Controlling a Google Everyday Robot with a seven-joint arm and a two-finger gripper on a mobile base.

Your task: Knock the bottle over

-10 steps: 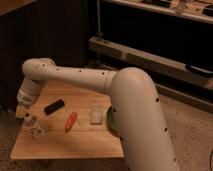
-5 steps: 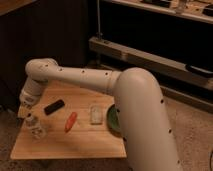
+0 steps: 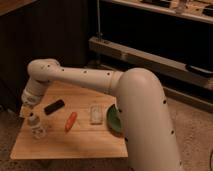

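We see the gripper [image 3: 27, 106] low over the table's [image 3: 90, 142] left end, just left of the top of the bottle [image 3: 35, 125], which stands upright near the left edge. The jaws are nearly closed, but we cannot tell whether they touch it. To its right lie 1 black bar [image 3: 54, 106], an orange object [image 3: 71, 121], a clear container [image 3: 95, 113] and a green bowl [image 3: 113, 120].

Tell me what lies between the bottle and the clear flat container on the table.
In the camera view, an orange-red object lies between the bottle and the clear flat container. The gripper hangs just left of the top of the bottle.
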